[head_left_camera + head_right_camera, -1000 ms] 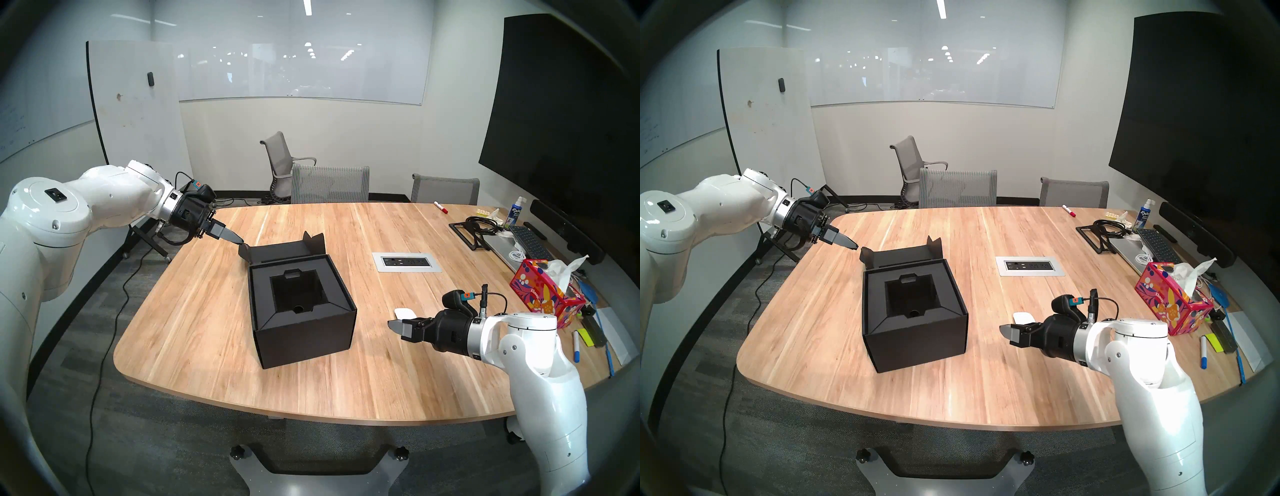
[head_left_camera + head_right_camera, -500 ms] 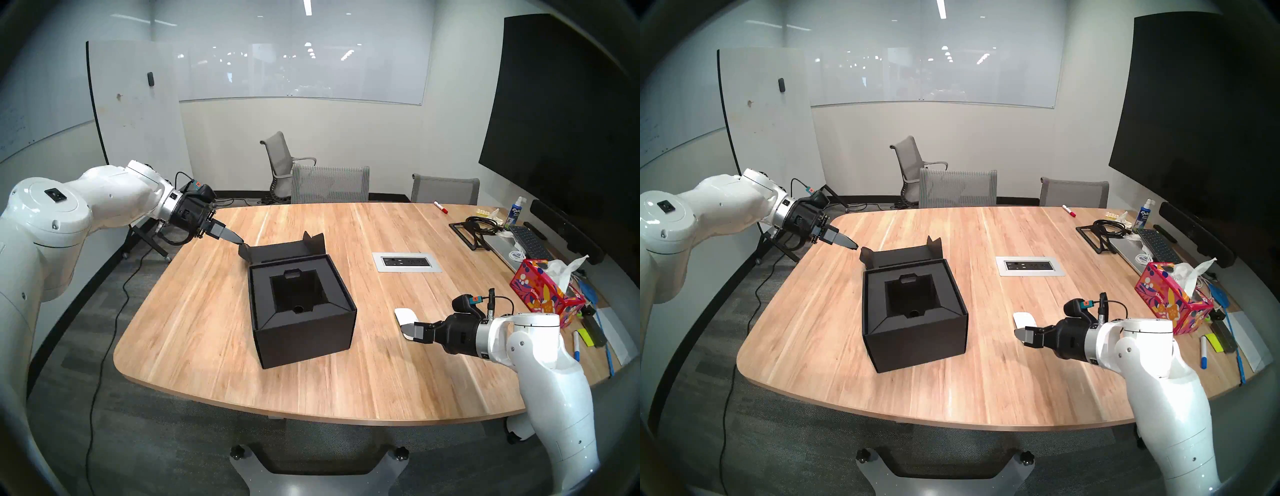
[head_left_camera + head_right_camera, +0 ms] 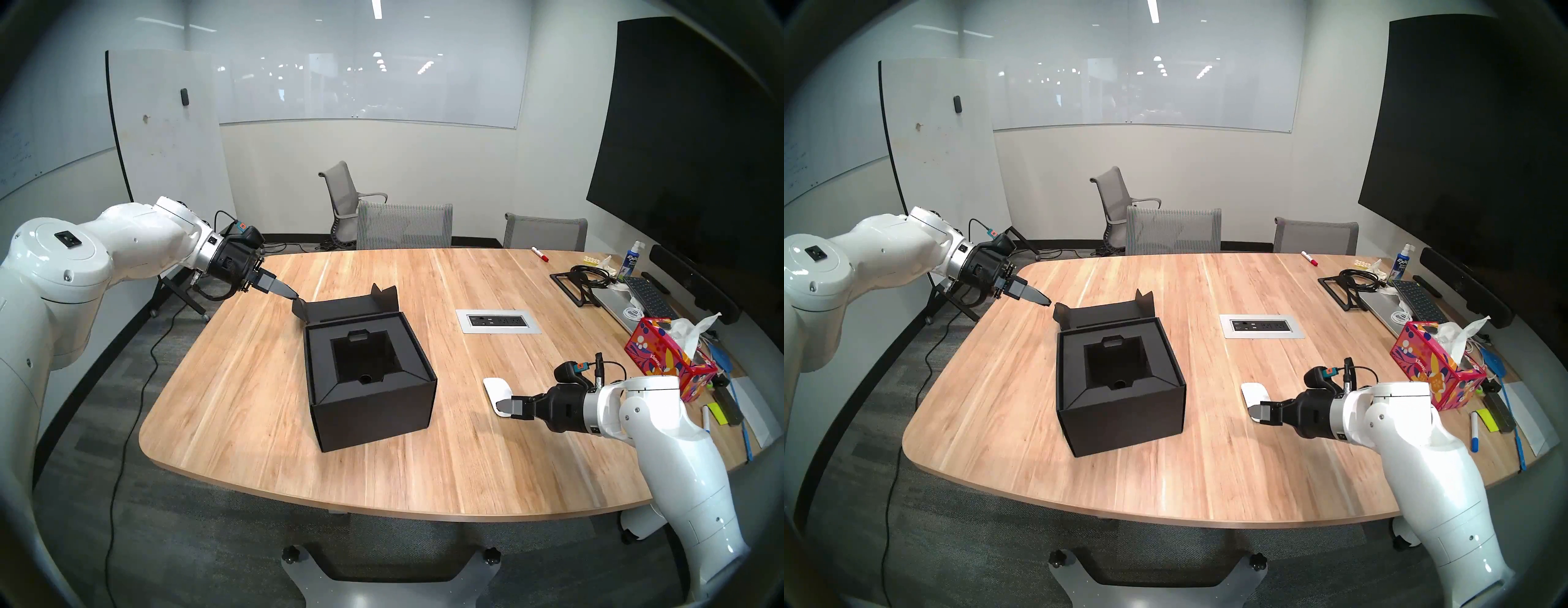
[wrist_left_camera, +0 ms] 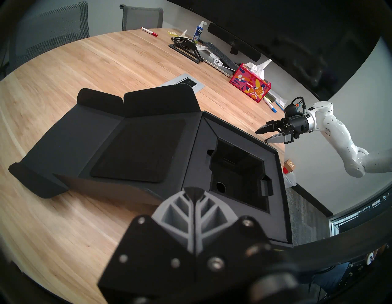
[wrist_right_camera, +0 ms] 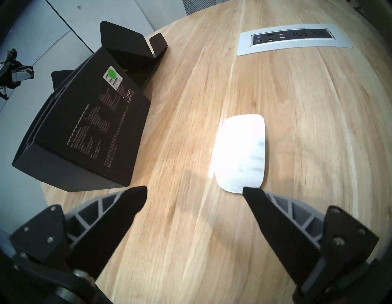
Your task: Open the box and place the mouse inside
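Matte black cardboard box [image 3: 373,382] sat open mid-counter [image 3: 254,403]; lid folded back flat toward 11 o'clock, black insert with deep square recess exposed. Green-dotted white label and fine print visible on one side wall in right wrist view. White low-profile mouse [image 3: 497,387] lay flat on counter at 3 o'clock of box, well apart from it, glossy and washed out by glare.

Left pincer [image 3: 292,295] fully closed, tips in the air above corner flap of lid at 10 o'clock of box; in left wrist view, nothing seen nipped between the tips. Right pincer [image 3: 502,405] spread wide, nothing held; one fingertip overlapped near end of mouse in right wrist view, contact not resolvable.

Versus one second prior: right pincer shifted toward 3 o'clock and lower, from beside mouse's 6 o'clock edge to directly at its near end. Left pincer, box and mouse unchanged.
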Robot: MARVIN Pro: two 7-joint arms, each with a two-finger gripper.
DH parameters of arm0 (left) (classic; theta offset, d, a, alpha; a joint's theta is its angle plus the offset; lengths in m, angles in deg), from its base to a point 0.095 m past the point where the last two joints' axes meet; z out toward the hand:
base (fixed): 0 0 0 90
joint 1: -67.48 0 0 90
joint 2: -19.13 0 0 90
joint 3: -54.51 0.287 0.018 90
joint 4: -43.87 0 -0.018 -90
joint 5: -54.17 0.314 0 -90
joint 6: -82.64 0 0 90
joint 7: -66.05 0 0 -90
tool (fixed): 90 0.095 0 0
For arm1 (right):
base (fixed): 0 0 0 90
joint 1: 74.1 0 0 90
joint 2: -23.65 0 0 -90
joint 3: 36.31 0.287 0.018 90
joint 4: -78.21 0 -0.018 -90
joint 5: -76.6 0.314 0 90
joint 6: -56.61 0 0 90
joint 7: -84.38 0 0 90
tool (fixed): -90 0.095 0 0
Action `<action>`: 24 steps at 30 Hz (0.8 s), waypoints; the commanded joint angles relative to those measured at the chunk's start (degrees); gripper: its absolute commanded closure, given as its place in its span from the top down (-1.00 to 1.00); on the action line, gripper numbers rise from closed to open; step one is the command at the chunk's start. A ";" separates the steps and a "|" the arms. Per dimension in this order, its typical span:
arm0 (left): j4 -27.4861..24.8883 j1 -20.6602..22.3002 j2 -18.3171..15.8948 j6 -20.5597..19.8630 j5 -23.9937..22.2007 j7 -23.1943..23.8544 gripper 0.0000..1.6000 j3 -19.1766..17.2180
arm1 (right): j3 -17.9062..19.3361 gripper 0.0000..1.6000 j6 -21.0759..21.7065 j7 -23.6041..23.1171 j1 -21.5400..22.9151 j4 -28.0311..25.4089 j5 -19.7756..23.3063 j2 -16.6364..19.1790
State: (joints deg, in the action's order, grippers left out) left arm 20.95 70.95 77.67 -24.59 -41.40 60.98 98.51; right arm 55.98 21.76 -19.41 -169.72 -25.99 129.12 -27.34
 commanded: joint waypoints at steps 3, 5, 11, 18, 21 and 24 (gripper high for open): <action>0.30 1.06 0.01 -0.12 -0.13 0.07 -1.00 -0.44 | -2.41 1.00 -0.15 0.13 5.75 1.63 3.10 4.42; 0.31 1.05 0.01 -0.12 -0.12 0.07 -1.00 -0.45 | -3.17 1.00 -0.15 0.39 6.43 2.02 3.71 5.30; 0.31 1.05 0.01 -0.12 -0.10 0.07 -1.00 -0.47 | -6.49 1.00 -0.15 1.24 9.29 3.47 5.52 7.53; 0.33 1.03 0.02 -0.10 -0.10 0.07 -1.00 -0.47 | -10.77 1.00 -0.15 2.48 13.99 4.21 7.00 8.65; 0.34 1.02 0.02 -0.10 -0.10 0.07 -1.00 -0.48 | -12.30 1.00 -0.15 3.19 15.59 4.38 7.91 9.72; 0.35 1.02 0.02 -0.10 -0.10 0.07 -1.00 -0.48 | -13.78 1.00 -0.15 3.90 16.96 4.53 8.91 10.83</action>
State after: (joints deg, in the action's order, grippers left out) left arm 21.02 70.89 77.66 -24.59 -41.33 60.99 98.42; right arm 44.16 21.76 -16.31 -158.46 -21.28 135.63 -19.61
